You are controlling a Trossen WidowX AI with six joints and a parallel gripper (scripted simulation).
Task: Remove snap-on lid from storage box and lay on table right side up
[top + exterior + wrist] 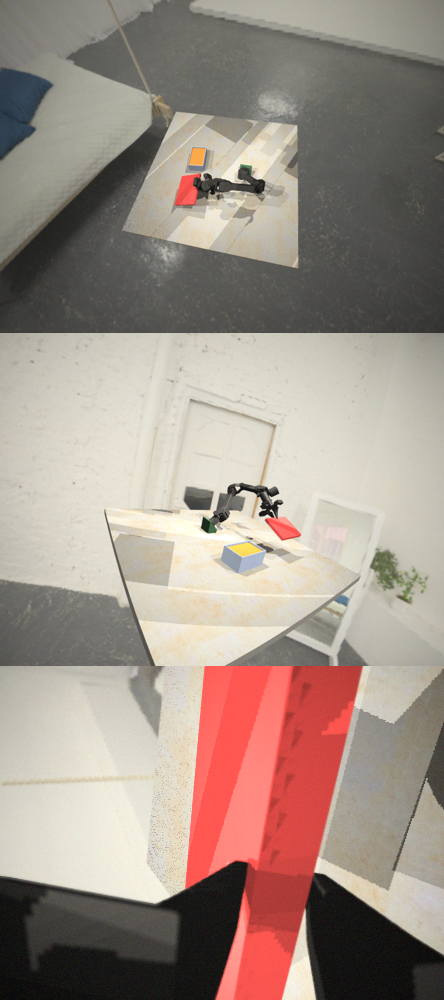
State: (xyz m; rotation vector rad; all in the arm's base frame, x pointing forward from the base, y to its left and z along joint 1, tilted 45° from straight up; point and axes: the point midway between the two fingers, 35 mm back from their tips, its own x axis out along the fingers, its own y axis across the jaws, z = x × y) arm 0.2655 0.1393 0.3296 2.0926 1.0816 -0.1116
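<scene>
The red lid point(187, 190) point(282, 528) point(235, 791) is off the box and in the air above the table point(251, 232) point(200, 609). It looks tilted in the exterior view. My gripper point(198, 188) point(276, 516) point(276, 880) is shut on one edge of the lid, with a finger on each side of that edge in the wrist view. The blue-grey storage box point(196, 167) point(231, 559) stands upright and open on the table, orange-yellow inside. In the top view the lid shows below the box, clear of it. The lid's underside is mostly hidden.
A dark green block point(246, 167) point(206, 524) is at the arm's base. The arm reaches from there across the table to the lid. A bed point(89, 118) is beyond the table's edge on the left in the top view. Patchy shadows lie on the table.
</scene>
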